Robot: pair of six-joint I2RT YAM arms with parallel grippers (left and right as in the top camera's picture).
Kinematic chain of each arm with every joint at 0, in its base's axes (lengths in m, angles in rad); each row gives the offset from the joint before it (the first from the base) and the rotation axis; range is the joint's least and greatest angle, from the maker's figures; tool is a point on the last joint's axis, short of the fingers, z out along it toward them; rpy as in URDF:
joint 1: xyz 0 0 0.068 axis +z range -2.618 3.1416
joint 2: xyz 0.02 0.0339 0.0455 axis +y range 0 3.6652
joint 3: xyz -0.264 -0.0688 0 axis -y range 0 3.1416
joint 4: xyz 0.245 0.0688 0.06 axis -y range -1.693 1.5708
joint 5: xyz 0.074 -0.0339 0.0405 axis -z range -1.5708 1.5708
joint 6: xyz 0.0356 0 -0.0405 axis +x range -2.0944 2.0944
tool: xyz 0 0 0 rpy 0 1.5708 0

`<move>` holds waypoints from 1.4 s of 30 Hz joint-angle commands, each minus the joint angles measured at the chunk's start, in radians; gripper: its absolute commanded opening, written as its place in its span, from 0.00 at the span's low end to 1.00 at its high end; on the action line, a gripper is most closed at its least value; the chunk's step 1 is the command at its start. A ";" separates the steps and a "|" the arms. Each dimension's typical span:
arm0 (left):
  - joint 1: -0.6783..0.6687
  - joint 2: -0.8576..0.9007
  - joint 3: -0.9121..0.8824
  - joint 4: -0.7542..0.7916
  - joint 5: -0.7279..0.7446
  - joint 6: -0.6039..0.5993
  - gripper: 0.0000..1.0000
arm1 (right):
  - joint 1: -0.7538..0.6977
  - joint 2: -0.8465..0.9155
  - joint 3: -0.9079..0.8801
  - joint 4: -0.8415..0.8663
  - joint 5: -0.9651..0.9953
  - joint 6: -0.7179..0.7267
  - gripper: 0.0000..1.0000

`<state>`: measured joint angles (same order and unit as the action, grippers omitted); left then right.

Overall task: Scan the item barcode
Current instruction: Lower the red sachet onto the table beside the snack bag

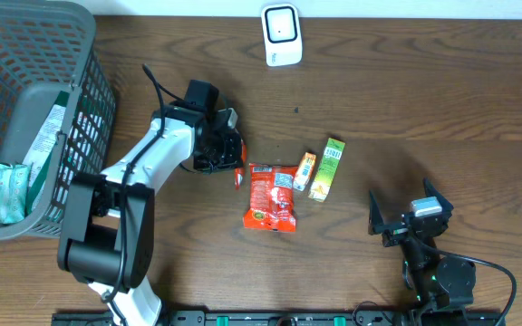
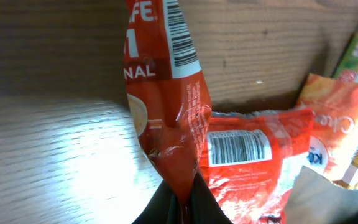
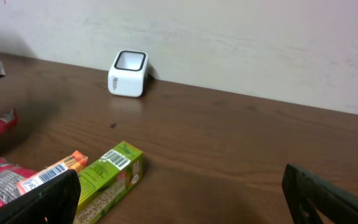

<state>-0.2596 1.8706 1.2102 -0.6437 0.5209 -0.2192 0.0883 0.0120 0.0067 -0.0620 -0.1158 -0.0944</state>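
My left gripper (image 1: 235, 164) is shut on the lower end of a narrow red coffee sachet (image 1: 239, 176), left of the other items. In the left wrist view the sachet (image 2: 166, 81) stands up from the pinched jaws of the left gripper (image 2: 182, 202), with its barcode (image 2: 180, 34) showing near the top. The white scanner (image 1: 281, 34) stands at the table's far edge, also seen as a white scanner (image 3: 128, 73) against the wall. My right gripper (image 1: 410, 219) rests open at the front right, holding nothing.
A red snack bag (image 1: 272, 197), a small orange packet (image 1: 304, 170) and a green box (image 1: 328, 168) lie mid-table. A grey mesh basket (image 1: 87, 100) holding packets stands at the far left. The right wrist view shows the green box (image 3: 110, 177) just ahead.
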 commanded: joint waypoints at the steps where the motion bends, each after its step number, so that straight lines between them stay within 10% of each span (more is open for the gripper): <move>1: 0.033 0.036 -0.014 0.018 0.075 0.047 0.07 | 0.005 -0.005 -0.001 -0.003 -0.001 0.011 0.99; 11: 0.122 0.128 -0.014 0.047 0.219 0.141 0.08 | 0.005 -0.005 -0.001 -0.003 -0.001 0.011 0.99; 28: 0.165 0.143 -0.015 0.024 -0.052 0.140 0.08 | 0.005 -0.005 -0.001 -0.003 -0.001 0.011 0.99; 37: 0.166 0.137 -0.012 0.006 -0.115 0.139 0.43 | 0.005 -0.005 -0.001 -0.003 -0.001 0.011 0.99; 42: 0.166 0.085 0.013 -0.032 -0.210 0.135 0.45 | 0.005 -0.005 -0.001 -0.003 -0.001 0.011 0.99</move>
<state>-0.1013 1.9671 1.2198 -0.6552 0.4747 -0.0883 0.0883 0.0120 0.0067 -0.0620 -0.1158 -0.0944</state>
